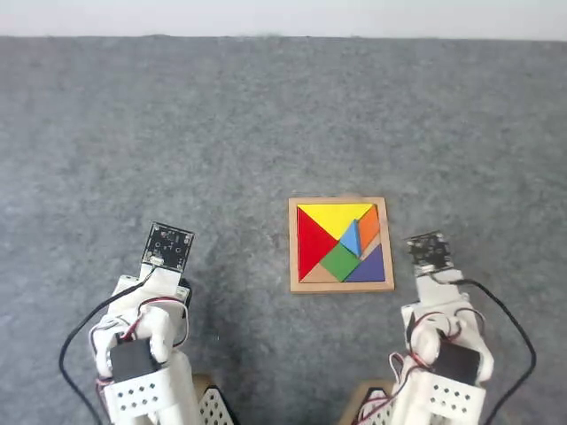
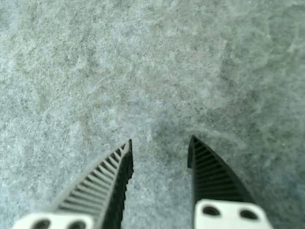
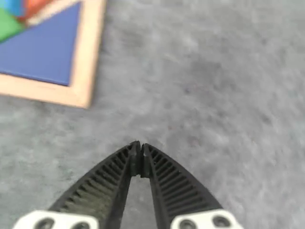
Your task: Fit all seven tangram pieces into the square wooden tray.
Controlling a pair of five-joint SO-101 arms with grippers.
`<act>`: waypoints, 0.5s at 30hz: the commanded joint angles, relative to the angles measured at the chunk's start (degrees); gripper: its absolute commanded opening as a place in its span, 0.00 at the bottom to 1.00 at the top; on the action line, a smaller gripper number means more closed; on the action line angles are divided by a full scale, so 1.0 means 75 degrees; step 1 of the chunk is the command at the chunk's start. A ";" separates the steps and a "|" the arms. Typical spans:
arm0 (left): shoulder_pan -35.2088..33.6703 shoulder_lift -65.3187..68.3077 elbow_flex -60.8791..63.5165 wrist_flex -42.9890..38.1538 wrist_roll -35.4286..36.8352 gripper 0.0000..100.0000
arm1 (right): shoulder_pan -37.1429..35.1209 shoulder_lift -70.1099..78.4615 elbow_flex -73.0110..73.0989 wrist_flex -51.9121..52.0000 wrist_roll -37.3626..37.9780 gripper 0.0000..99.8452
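The left fingers are spread, with a clear gap between the two ribbed tips. Nothing is in that gap but the grey felt-like cover of the desk. The right fingers are pressed together with their tips touching, and they grip nothing. They hang over bare grey cover just beside the near right corner of the tray.

In the right wrist view, the dark blue triangle lies flat against the inside of that corner. The green square and the orange piece show at the picture's edge.

From above, the left arm stands at the near edge of the desk, toward its left corner and well apart from the tray. The right arm stands at the near edge toward the right, with its wrist close to the tray's right side.

The tray lies flat a little right of the desk's middle, nearer the near edge than the far one. Inside it:
- The yellow triangle fills the far side.
- The red triangle runs along the left side.
- The green square sits at the near middle.
- The dark blue triangle takes the near right corner.
- The orange piece lies by the right side.
- The light blue triangle is between the yellow, orange and green pieces; whether it lies flat I cannot tell.

Bare wood shows at the tray's near left corner and along its right side.
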 commanded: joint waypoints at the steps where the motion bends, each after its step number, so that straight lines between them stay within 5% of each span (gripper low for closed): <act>1: -0.0035 -0.0082 -0.0111 0.0035 -0.0070 0.18 | -0.0592 -0.0076 0.0082 0.0053 0.0117 0.01; 15: -0.0035 -0.0082 -0.0111 0.0035 -0.0070 0.18 | -0.0721 -0.0076 0.0082 0.0053 0.0117 0.01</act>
